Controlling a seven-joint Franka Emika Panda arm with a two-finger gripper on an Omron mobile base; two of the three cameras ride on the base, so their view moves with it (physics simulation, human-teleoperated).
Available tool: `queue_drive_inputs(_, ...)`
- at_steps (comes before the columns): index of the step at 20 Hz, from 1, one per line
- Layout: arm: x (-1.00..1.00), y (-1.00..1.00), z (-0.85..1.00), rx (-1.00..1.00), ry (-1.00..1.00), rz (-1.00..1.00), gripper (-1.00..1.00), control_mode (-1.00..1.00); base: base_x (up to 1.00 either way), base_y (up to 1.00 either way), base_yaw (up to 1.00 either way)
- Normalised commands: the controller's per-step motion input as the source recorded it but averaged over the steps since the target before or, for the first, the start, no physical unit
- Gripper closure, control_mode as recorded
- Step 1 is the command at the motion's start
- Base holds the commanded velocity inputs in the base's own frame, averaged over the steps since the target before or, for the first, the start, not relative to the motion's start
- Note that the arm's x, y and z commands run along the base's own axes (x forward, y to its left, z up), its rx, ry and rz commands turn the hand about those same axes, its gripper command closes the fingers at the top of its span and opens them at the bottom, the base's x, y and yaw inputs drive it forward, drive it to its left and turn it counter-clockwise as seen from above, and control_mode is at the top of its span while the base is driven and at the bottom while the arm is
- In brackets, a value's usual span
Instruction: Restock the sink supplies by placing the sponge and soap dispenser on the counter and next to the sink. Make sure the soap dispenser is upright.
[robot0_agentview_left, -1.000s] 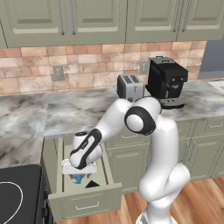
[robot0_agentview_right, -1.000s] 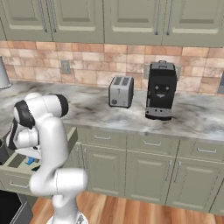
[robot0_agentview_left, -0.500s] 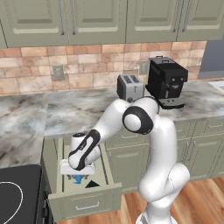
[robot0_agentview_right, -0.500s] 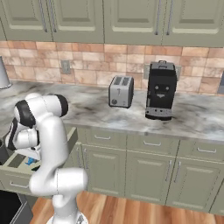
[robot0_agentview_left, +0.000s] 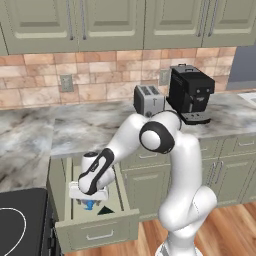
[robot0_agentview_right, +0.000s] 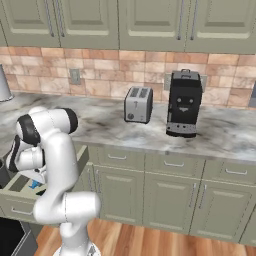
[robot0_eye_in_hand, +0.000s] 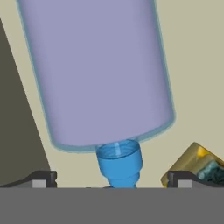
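Observation:
The soap dispenser (robot0_eye_in_hand: 98, 70) lies on its side in the open drawer (robot0_agentview_left: 95, 234), its lavender body filling the hand view and its blue pump top (robot0_eye_in_hand: 119, 164) pointing at my hand. My gripper (robot0_eye_in_hand: 111, 179) is open, one fingertip on each side of the pump, nothing held. The sponge (robot0_eye_in_hand: 194, 164), yellow with a dark green layer, lies on the drawer floor just beside my right fingertip. In the left base view my gripper (robot0_agentview_left: 89, 196) hangs low in the drawer over a bit of blue bottle (robot0_agentview_left: 90, 205). The marble counter (robot0_agentview_left: 75, 130) runs above. A corner of the sink shows at the right edge of that view.
A toaster (robot0_agentview_left: 148, 99) and a black coffee machine (robot0_agentview_left: 191, 93) stand at the back of the counter. A black stovetop (robot0_agentview_left: 20, 225) lies left of the drawer. The drawer's side walls (robot0_agentview_left: 60, 192) close in on my hand. Olive cabinet doors (robot0_agentview_right: 165, 200) line the front.
My hand has edged slightly lower and to the left inside the drawer. The jaws stay open and the bottle has not moved.

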Motion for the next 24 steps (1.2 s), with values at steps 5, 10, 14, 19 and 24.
queue_drive_inputs(5,0.00,-0.02,-0.11,0.00,-0.03,-0.04,-1.00,-1.00,0.00,0.00,0.00)
queue_drive_inputs(10,0.00,-0.10,-0.03,0.00,-0.09,0.00,-1.00,-1.00,0.00,0.00,0.00)
queue_drive_inputs(14,0.00,0.00,-0.04,0.00,-0.08,0.00,-1.00,-1.00,0.00,0.00,0.00)
queue_drive_inputs(19,0.00,0.00,-0.01,0.00,-0.07,0.00,-1.00,-1.00,0.00,0.00,0.00)
queue_drive_inputs(24,0.00,0.00,0.00,0.00,-0.03,0.00,-1.00,-1.00,0.00,0.00,0.00)
